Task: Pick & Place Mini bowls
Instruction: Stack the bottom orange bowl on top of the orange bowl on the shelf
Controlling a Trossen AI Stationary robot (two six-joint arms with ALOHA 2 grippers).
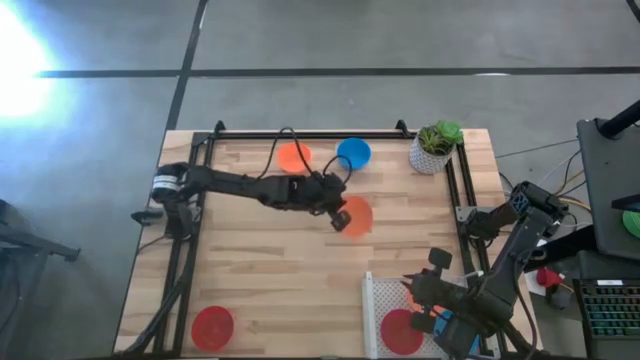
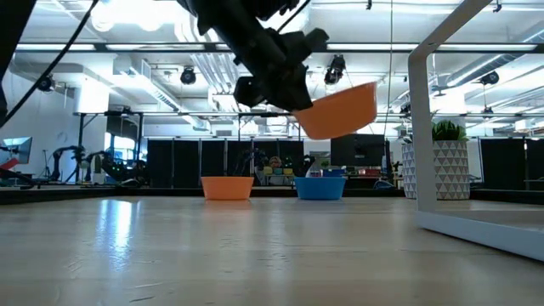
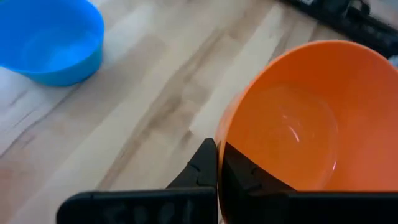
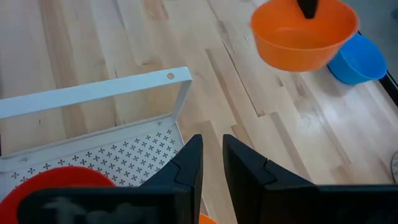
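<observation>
3 orange bowls, 2 blue bowls, 2 red bowls, white perforated tray

Left claw on an orange mini bowl mid-table, near a blue bowl.

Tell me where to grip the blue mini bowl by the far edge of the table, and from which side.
Grip the blue mini bowl by its thin rim, coming down from above with one jaw inside and one outside. It stands upright and open, and its round, sloped wall offers no flat sides. The left gripper holds the orange bowl the same way.
</observation>
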